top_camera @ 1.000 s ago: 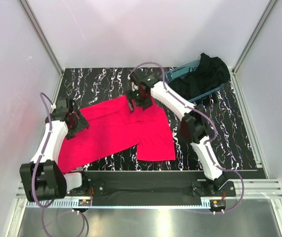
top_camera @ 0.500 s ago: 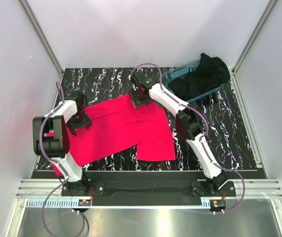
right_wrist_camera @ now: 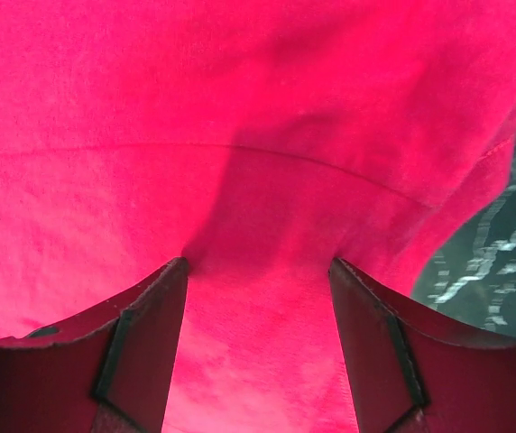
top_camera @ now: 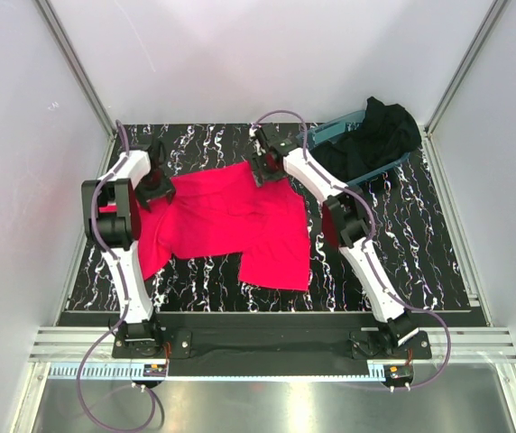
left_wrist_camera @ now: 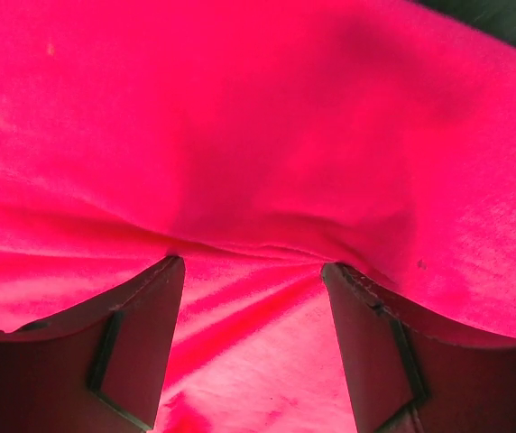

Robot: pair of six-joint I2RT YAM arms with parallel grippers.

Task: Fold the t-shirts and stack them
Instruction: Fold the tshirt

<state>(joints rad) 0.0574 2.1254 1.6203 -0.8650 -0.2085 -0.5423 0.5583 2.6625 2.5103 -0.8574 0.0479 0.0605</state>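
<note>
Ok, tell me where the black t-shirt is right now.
In the top view, the black t-shirt lies heaped over the teal tub at the far right corner of the table.

Marbled black table (top_camera: 420, 244) bears red shirt (top_camera: 231, 216), teal tub (top_camera: 332, 133).

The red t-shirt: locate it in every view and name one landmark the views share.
Top external: the red t-shirt lies spread centre-left on the black marbled table.
Left wrist: it fills almost the whole frame.
Right wrist: it fills all but the right edge.
Shared landmark: the table, at the right wrist view's right edge; only a dark sliver top right in the left wrist view.
</note>
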